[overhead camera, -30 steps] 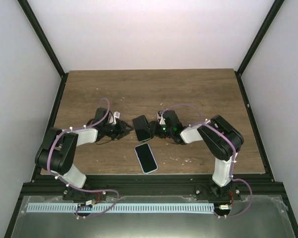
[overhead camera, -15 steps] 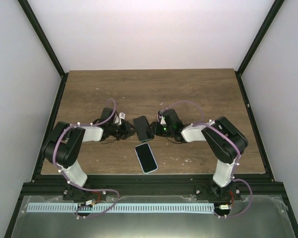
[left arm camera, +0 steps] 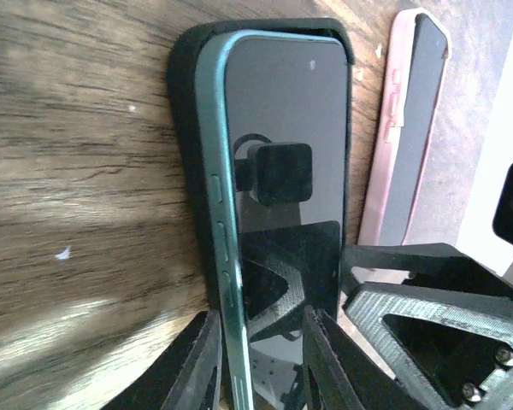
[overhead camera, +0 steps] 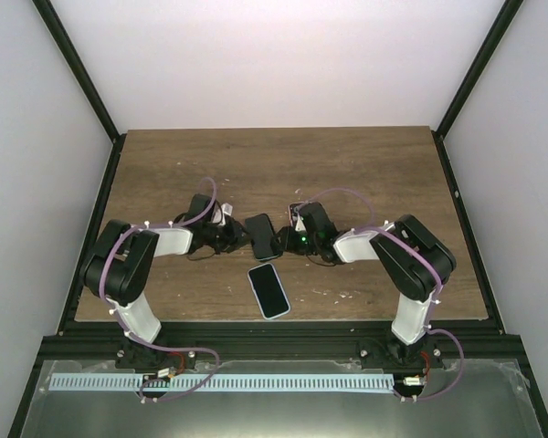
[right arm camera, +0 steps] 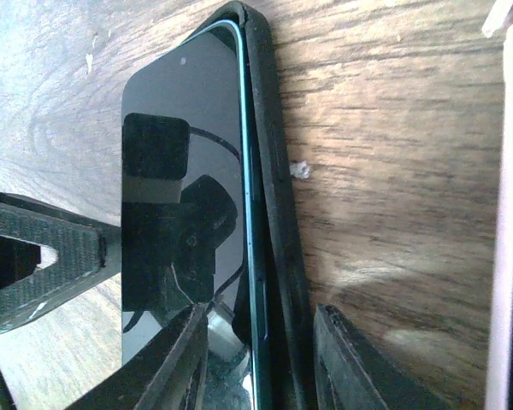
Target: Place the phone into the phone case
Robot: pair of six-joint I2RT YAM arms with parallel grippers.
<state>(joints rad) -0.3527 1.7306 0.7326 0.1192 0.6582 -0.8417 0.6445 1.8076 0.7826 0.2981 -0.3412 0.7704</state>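
Observation:
The dark phone (overhead camera: 262, 235) with a teal edge lies partly in the black phone case (overhead camera: 255, 222) at the table's middle. In the left wrist view the phone (left arm camera: 282, 111) has its near long edge raised out of the case (left arm camera: 181, 102). My left gripper (overhead camera: 240, 236) (left arm camera: 261, 314) pinches that side, one finger on the screen and one outside the case. My right gripper (overhead camera: 283, 239) (right arm camera: 261, 312) pinches the opposite side of the phone (right arm camera: 188, 111) and case (right arm camera: 269, 128) the same way.
A second phone in a light blue-lavender case (overhead camera: 268, 290) lies face up just in front of the grippers; another, pink-edged phone shows in the left wrist view (left arm camera: 406, 128). The wooden table (overhead camera: 365, 173) is walled by a black frame and white panels.
My left gripper has moved right, up to the phone and case, and now grips their left side. The right gripper has stayed on the right side.

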